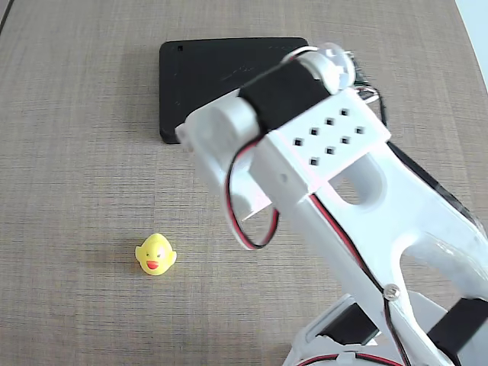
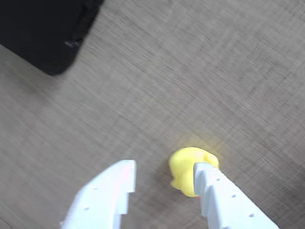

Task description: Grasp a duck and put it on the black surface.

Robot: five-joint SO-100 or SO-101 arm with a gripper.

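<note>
The yellow duck [image 1: 155, 255] stands alone on the table at the lower left of the fixed view, beak facing the camera. The black case [image 1: 206, 76] lies flat at the top centre, its right part hidden by my white arm [image 1: 320, 152]. My gripper does not show clearly in the fixed view. In the wrist view my gripper [image 2: 164, 174] is open and empty above the table. The duck [image 2: 183, 164] shows between the white fingers, close to the right finger [image 2: 214, 191], which covers part of it. A corner of the black case [image 2: 38, 33] is at the top left.
The grey-brown wood-grain table [image 1: 76, 152] carries only the duck and the case. Red and black cables [image 1: 252, 229] loop under the arm. The arm fills the lower right of the fixed view.
</note>
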